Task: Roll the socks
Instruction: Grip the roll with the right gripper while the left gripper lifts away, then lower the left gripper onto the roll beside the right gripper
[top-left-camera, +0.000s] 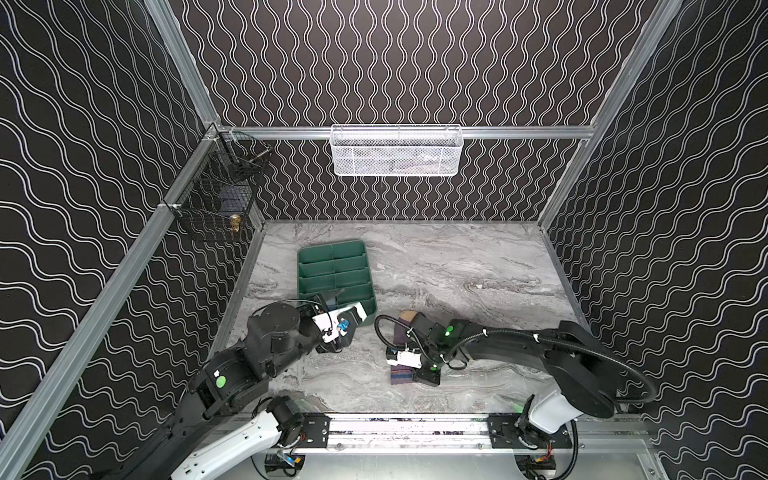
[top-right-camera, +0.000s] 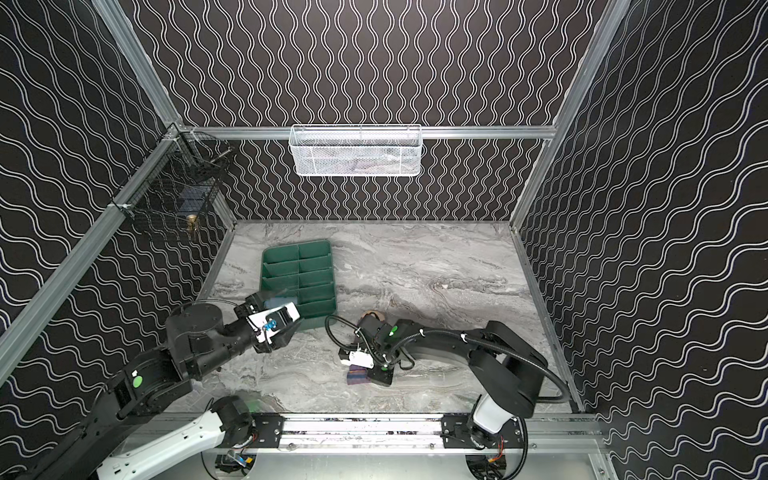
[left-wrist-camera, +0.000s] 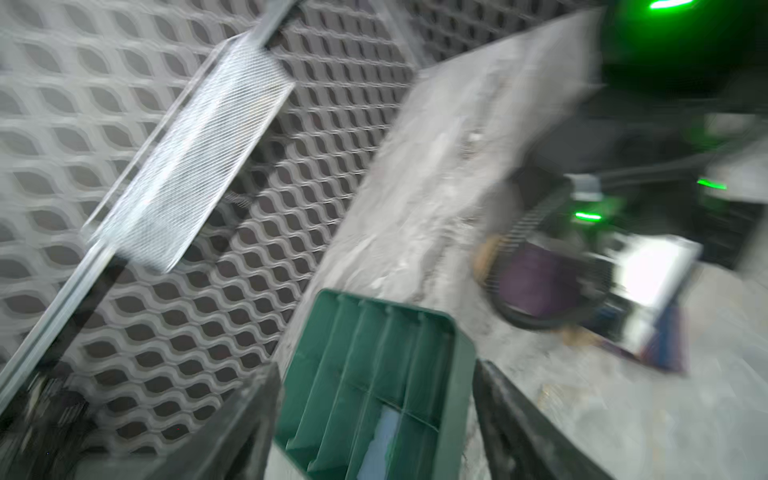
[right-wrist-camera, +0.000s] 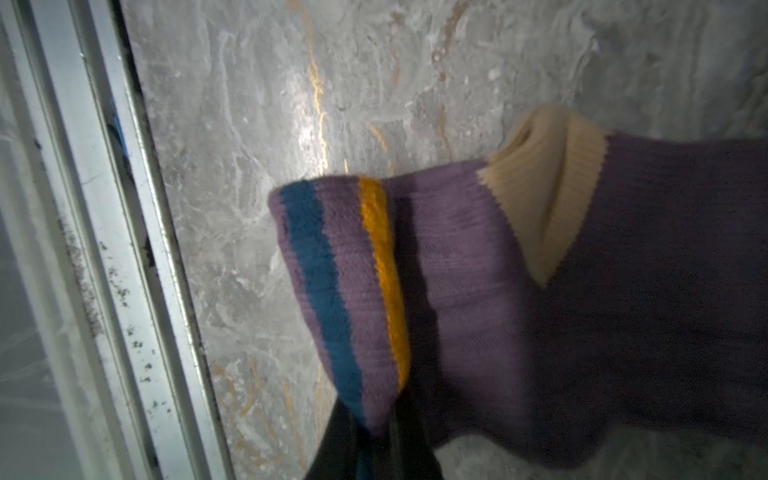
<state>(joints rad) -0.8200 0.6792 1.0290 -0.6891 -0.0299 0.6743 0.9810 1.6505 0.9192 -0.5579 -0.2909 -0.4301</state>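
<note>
Top views evenly lit and sharp; left wrist view motion-blurred throughout, its green indicator light (left-wrist-camera: 669, 4) flaring; right wrist view dim, with glare on the marble tabletop (right-wrist-camera: 309, 133) and the purple sock (right-wrist-camera: 457, 291) shadowed, slightly soft.

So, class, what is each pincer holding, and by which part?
Right pincer: the purple sock, pinched at its striped cuff end. Left pincer: open, holding nothing.

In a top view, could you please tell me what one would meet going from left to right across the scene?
Black wire basket → green tray → purple sock → right arm's white base.
</note>
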